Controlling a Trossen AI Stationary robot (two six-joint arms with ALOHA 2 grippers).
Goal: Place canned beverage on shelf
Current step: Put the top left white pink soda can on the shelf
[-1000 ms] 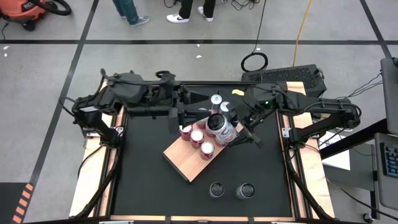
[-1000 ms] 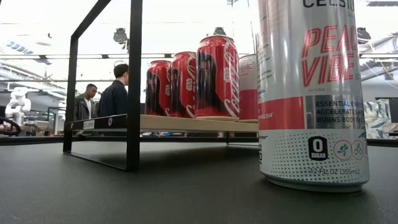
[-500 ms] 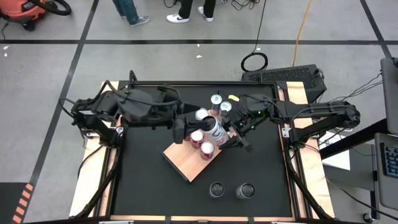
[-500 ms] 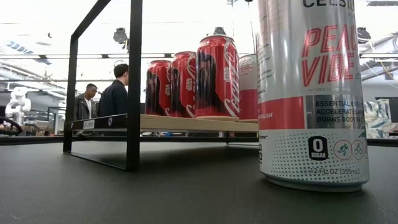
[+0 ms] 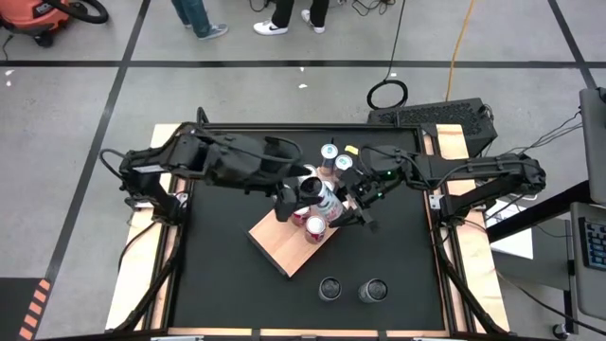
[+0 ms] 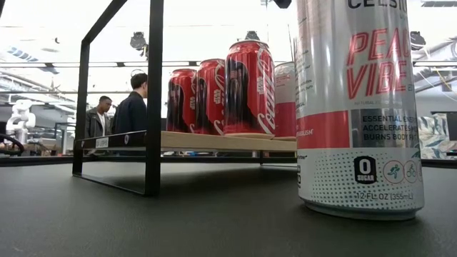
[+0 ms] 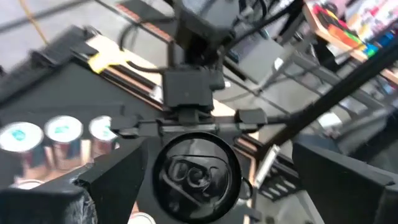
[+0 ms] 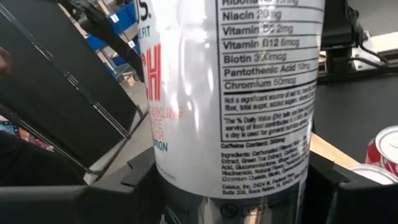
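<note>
Overhead view looks straight down, low view sits level; both share the shelf (image 5: 289, 243).

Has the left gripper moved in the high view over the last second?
Yes. The left gripper has swung rightward and toward the near edge, from beside the shelf's far corner to over its cans, meeting the can held by the right gripper.

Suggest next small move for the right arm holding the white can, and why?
Probably lower the tall white printed can onto bare wood of the light-brown wooden shelf: the right gripper grips it above the board beside the red cans, while the open left gripper brackets it.
</note>
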